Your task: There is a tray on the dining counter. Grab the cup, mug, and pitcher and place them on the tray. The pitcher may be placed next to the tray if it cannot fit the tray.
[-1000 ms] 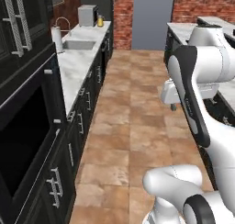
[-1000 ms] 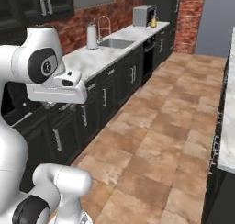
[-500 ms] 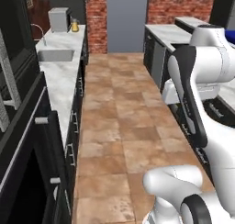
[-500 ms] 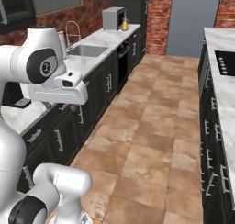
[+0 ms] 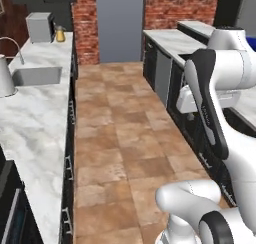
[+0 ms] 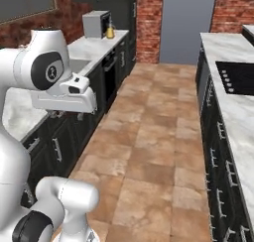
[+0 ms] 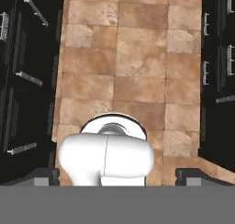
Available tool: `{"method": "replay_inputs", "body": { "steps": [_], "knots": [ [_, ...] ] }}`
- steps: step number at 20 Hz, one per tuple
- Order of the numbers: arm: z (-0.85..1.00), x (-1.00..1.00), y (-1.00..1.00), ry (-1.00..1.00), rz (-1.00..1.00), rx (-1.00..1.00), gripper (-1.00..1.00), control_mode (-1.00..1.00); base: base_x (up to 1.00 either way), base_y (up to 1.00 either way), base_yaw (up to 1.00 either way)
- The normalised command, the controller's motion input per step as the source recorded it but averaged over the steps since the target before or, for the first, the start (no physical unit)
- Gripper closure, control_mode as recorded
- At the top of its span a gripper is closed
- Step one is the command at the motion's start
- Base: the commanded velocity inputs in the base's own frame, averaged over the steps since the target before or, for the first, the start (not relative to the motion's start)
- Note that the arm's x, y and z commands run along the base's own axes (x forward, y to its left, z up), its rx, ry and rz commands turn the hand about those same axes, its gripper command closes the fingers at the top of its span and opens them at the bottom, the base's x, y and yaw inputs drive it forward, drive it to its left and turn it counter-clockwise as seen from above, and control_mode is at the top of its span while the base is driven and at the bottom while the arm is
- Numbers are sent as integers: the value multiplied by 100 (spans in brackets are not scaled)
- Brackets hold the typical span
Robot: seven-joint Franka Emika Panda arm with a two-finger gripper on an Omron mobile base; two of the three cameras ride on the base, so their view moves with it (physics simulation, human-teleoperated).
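1. The hand is open and holds nothing, its dark fingertips wide apart at the bottom of the hand view, above brown floor tiles.
2. A marble counter with a sink runs along the left of the left base view.

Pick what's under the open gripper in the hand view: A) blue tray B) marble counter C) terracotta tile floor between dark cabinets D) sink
C: the gripper points down at the tile floor, with dark cabinets on both sides.
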Motion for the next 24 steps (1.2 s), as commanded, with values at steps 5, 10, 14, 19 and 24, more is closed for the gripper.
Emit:
{"method": "replay_inputs", "body": {
  "steps": [5, 10, 14, 19, 24],
  "knots": [
    [0, 0, 0, 0, 0, 0, -100, 100, 100, 22, -30],
    [0, 0, 0, 0, 0, 0, -100, 100, 100, 7, -12],
    [0, 0, 0, 0, 0, 0, -100, 100, 100, 0, 0],
    [0, 0, 0, 0, 0, 0, -100, 100, 100, -6, 0],
    [0, 0, 0, 0, 0, 0, -100, 100, 100, -16, 0]
  ]
}}
